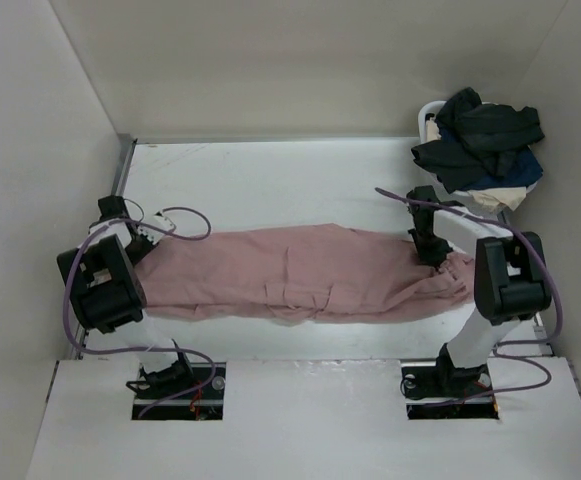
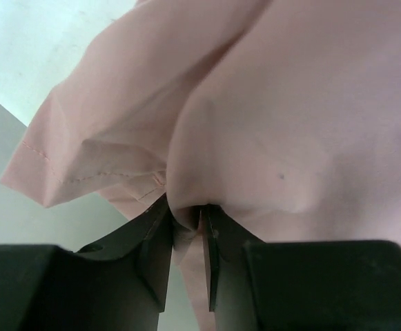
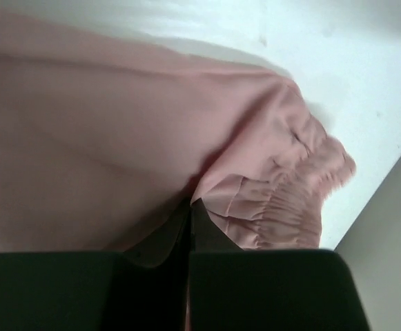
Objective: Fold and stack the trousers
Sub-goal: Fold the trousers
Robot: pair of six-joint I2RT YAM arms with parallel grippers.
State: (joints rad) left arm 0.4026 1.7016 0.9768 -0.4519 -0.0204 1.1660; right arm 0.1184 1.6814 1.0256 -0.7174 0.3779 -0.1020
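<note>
The dusty-pink trousers (image 1: 310,275) lie stretched left to right across the white table, hems at the left and gathered elastic waist (image 3: 290,207) at the right. My left gripper (image 1: 145,247) sits at the hem end. In the left wrist view its jaws (image 2: 186,221) pinch a fold of the pink cloth (image 2: 290,103). My right gripper (image 1: 432,255) rests on the waist end. Its jaws (image 3: 190,205) are pressed together, with their tips buried in a fold of the fabric (image 3: 83,138) beside the waistband.
A pile of black and navy garments (image 1: 480,145) over a cream cloth (image 1: 495,198) fills a white basket at the back right. Enclosure walls stand close on the left (image 1: 30,150), back and right. Purple cables loop near both arms.
</note>
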